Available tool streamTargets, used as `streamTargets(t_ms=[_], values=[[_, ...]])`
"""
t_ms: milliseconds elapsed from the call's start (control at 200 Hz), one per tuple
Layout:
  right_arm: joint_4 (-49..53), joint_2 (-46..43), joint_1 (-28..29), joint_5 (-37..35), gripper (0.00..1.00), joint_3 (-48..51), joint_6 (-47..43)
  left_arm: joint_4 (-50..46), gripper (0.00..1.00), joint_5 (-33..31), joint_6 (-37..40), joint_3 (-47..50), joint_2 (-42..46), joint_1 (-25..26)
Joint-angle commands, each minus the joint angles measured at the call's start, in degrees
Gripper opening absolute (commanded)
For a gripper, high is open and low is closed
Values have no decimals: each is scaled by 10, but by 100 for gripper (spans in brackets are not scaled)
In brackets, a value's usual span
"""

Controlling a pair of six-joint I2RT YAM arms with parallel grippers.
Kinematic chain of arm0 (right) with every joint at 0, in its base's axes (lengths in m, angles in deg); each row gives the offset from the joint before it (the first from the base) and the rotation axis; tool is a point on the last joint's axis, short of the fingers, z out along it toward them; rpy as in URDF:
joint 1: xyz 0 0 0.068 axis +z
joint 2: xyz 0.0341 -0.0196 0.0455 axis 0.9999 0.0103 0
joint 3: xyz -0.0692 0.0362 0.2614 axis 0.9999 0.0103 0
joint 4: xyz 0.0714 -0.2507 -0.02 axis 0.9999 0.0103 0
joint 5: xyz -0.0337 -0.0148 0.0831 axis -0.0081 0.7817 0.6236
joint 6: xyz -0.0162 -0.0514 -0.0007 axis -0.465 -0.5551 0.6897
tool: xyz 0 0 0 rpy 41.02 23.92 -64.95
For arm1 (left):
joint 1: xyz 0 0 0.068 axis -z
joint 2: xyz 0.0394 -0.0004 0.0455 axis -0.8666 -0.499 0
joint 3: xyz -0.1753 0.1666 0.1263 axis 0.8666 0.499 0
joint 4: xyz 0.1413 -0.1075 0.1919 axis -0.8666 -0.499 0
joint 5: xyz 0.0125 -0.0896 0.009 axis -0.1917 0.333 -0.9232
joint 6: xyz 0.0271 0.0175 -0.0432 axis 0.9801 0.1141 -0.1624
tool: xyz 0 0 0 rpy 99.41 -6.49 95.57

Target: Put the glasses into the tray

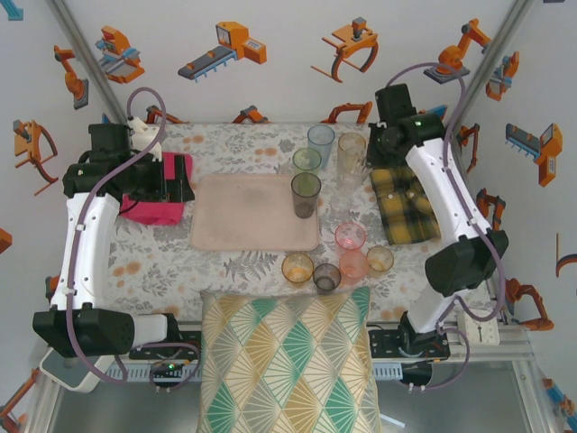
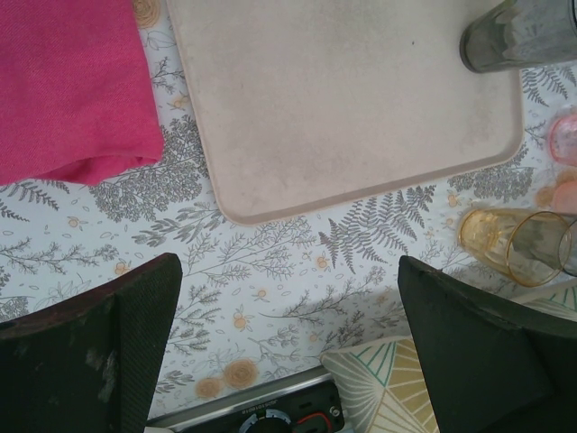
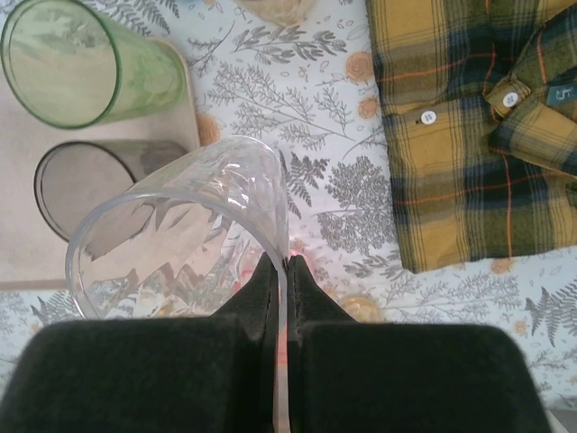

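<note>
The pale pink-beige tray lies mid-table with a tall grey glass standing on its right side. A green glass and a blue glass stand by its far right corner. My right gripper is shut on the rim of a tall clear glass, one finger inside and one outside; from above that clear glass is right of the tray. Pink glasses, amber glasses and a short grey glass stand at the front right. My left gripper hangs open and empty over the tablecloth, near the tray's far left corner.
A bright pink folded cloth lies left of the tray. A yellow plaid shirt lies at the right, under the right arm. A patterned cushion covers the near edge between the arm bases.
</note>
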Motion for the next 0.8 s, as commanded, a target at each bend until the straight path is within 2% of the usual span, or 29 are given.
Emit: streamTargets(t_ms=[0,461,796], values=[[17,-46,21,-25,0,13,6,5,97,10,-8,-16,0,-3],[20,-131,138,-94,0,94,73,6,97,31,-21,-17,-16,-3],[-3,-140,212,-135,0,148,122,2,97,29,-22,-20,-16,-6]])
